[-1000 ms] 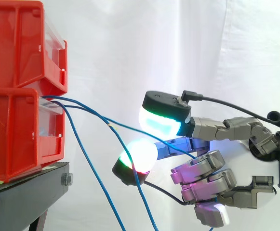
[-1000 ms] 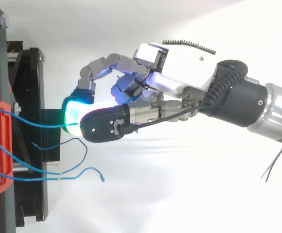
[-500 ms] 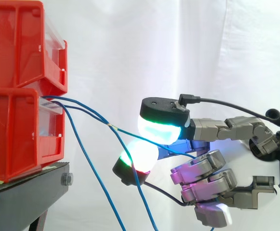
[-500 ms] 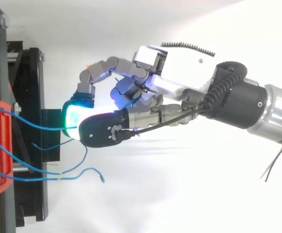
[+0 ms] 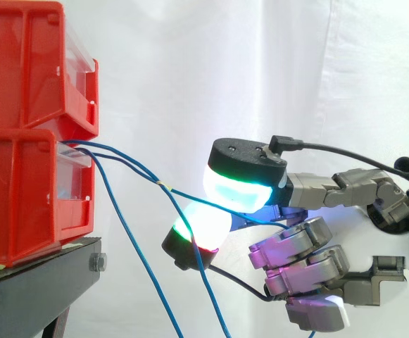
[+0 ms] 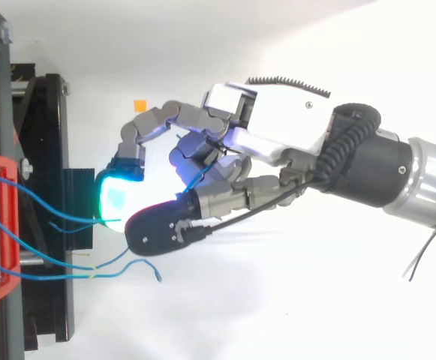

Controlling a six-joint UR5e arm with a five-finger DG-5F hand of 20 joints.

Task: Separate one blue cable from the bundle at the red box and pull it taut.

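At centre right of the side view, the hand (image 5: 359, 239) has its two glowing pads (image 5: 241, 189) closed together on one blue cable (image 5: 186, 191). The other fingers are curled in below, at lower right, and the cable's tail runs through them. The pinch looks shallow, with the cable crossing near the edge of the pads, so a hard or jerky pull could draw it out of them.

Just left of the lower pad, the loose cables (image 5: 130, 239) hang toward the bottom edge. One passes very close beside that pad. I cannot tell whether they touch. If that cable is caught, the pull would drag two cables, not one.

Toward centre left, the held cable rises to the lower red box (image 5: 28, 190), with a bend partway along, so I judge it not yet taut. That box sits on the black stand (image 5: 42, 282) at lower left, with another red box (image 5: 21, 63) stacked on it. Pulling past taut could tug the cable out of the box or shift the stack toward the stand's edge.

Farthest back hangs the white curtain (image 5: 190, 70).
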